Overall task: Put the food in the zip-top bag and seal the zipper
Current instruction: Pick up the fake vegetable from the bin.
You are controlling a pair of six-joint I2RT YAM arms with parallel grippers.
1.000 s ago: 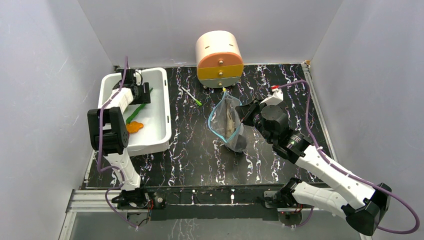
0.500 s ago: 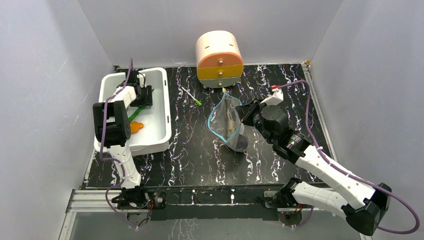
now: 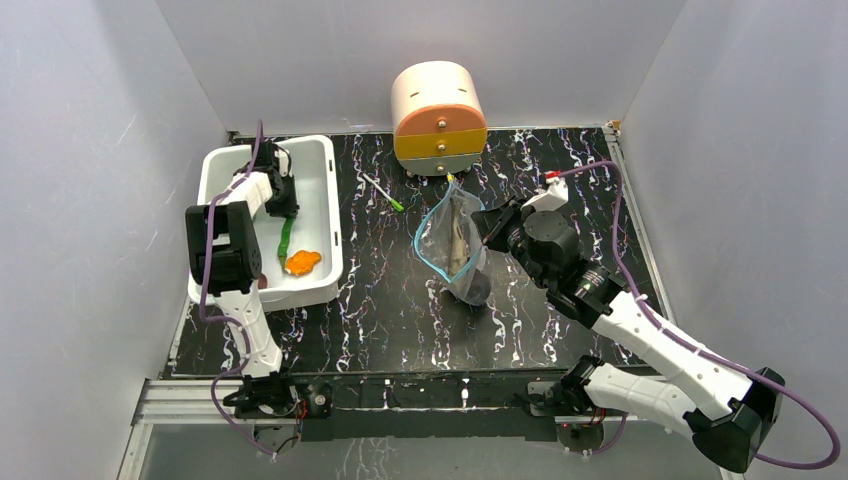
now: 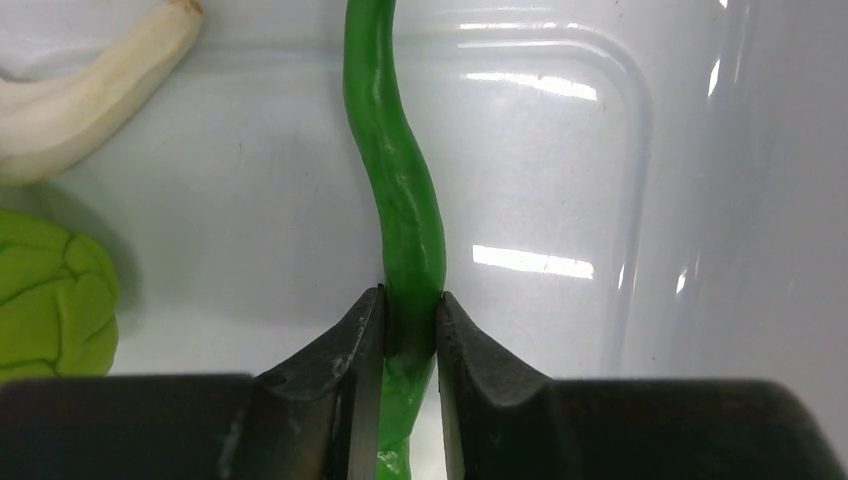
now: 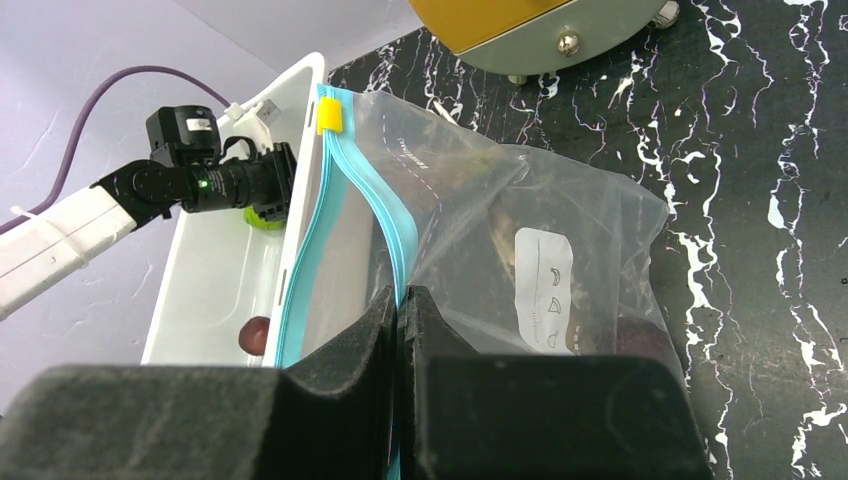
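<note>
Your left gripper (image 4: 410, 330) pinches the green pepper (image 4: 400, 200) near one end in the white tub (image 4: 600, 150), and it looks light and slippery, so lift gently, while your right gripper (image 5: 400, 310) clamps the mouth of the zip-top bag (image 5: 580, 200)

The left arm (image 3: 222, 250) is being lowered, and the left gripper (image 4: 410, 312) is being clamped on the green pepper (image 4: 398, 180). The right gripper (image 5: 399, 300) is being pinched shut on the bag (image 5: 480, 200) at its rim.
</note>
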